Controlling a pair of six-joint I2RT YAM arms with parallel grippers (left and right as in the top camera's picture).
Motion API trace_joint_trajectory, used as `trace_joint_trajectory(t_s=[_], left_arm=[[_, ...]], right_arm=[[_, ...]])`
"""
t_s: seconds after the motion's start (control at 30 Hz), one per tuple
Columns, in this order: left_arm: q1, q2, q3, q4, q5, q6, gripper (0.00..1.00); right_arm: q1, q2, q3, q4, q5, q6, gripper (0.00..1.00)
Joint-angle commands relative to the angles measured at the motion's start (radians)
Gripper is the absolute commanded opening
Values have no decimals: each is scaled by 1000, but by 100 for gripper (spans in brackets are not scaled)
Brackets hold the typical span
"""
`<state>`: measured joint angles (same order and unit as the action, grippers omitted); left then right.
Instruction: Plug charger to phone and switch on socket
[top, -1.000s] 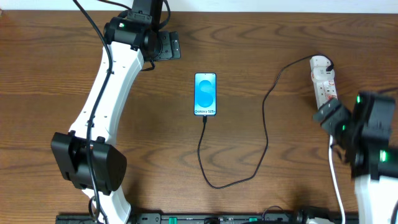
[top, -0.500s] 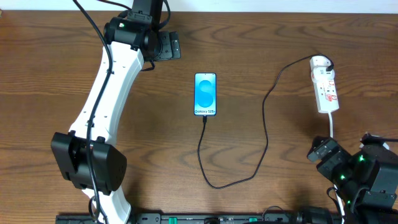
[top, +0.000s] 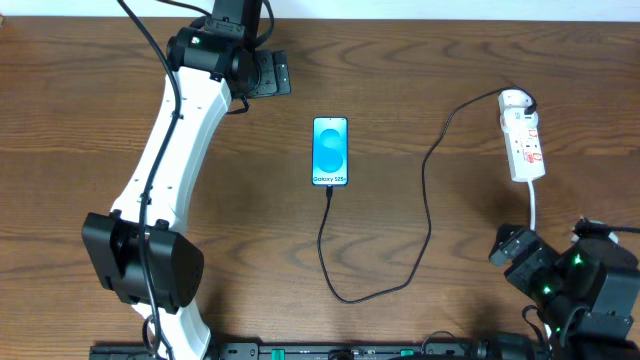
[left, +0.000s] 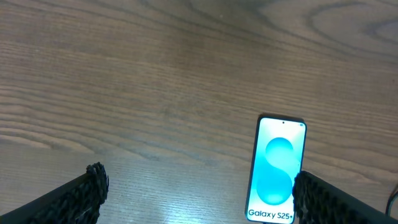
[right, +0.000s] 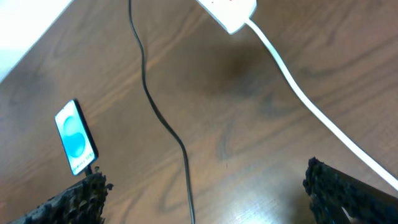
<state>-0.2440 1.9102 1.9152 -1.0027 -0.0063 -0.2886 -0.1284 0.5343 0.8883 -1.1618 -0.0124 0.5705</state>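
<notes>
The phone lies flat mid-table, its blue screen lit; it also shows in the left wrist view and the right wrist view. The charger runs from the phone's lower edge, loops toward me, then climbs to its black plug at the far end of the socket. The connector tip sits against the phone's bottom edge. My left gripper hovers open, up and left of the phone. My right gripper stands open near the front right, below the socket, holding nothing.
The socket's white cord runs from the strip toward my right arm and crosses the right wrist view. The charger cable lies between the right gripper's fingers on bare wood. The left arm's white links stretch along the table's left side.
My right arm has pulled back from beside the socket toward the front right corner, uncovering the strip. The left arm, phone and cable have not moved.
</notes>
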Motion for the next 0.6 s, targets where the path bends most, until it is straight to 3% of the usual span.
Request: trace_joint_trajectory(t_s=[0.0, 0.13, 0.17, 0.33, 0.57], left_arm=[[-1, 4, -2, -3, -13, -1, 96], [-1, 4, -2, -3, -13, -1, 96], [-1, 4, -2, -3, -13, -1, 96], [-1, 4, -2, -3, -13, -1, 96], [-1, 4, -2, -3, -13, -1, 96]], right_arm=[[17, -56, -84, 58, -11, -45, 99], [68, -131, -198, 247, -32, -126, 99], [115, -179, -264, 372, -32, -195, 99], [203, -301, -417, 655, -32, -367, 99], [207, -461, -610, 873, -32, -412, 99]])
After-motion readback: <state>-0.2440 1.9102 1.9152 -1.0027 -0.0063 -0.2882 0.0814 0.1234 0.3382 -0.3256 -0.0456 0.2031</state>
